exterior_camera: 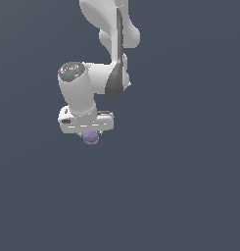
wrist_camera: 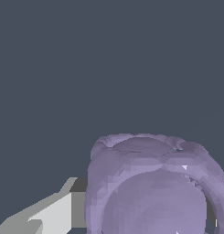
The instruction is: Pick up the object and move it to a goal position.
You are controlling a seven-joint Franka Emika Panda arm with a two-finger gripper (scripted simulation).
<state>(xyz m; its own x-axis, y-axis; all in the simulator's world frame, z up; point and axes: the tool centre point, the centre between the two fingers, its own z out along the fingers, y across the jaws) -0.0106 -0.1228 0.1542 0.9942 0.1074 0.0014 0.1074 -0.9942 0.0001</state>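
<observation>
Smooth white arm [exterior_camera: 99, 81], glossy rounded joints. Gripper [exterior_camera: 90, 133] closed on object [exterior_camera: 90, 138]: small pale purple squat cylinder, lumpy ridged side, sitting directly under white hand. Wrist view: object [wrist_camera: 152, 187] at lower right of frame, flat grey-white finger [wrist_camera: 54, 211] touching its side.

Pincer [exterior_camera: 90, 133] fingers hidden behind the white hand in the exterior view. Purple piece [wrist_camera: 154, 192] cut off by the wrist view's edge, blocking one finger.

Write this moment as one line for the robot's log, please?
arm: one Franka | tool: shut on purple object | object: at lower right of the wrist view, one finger beside it | goal: no marker visible | surface: plain dark grey
</observation>
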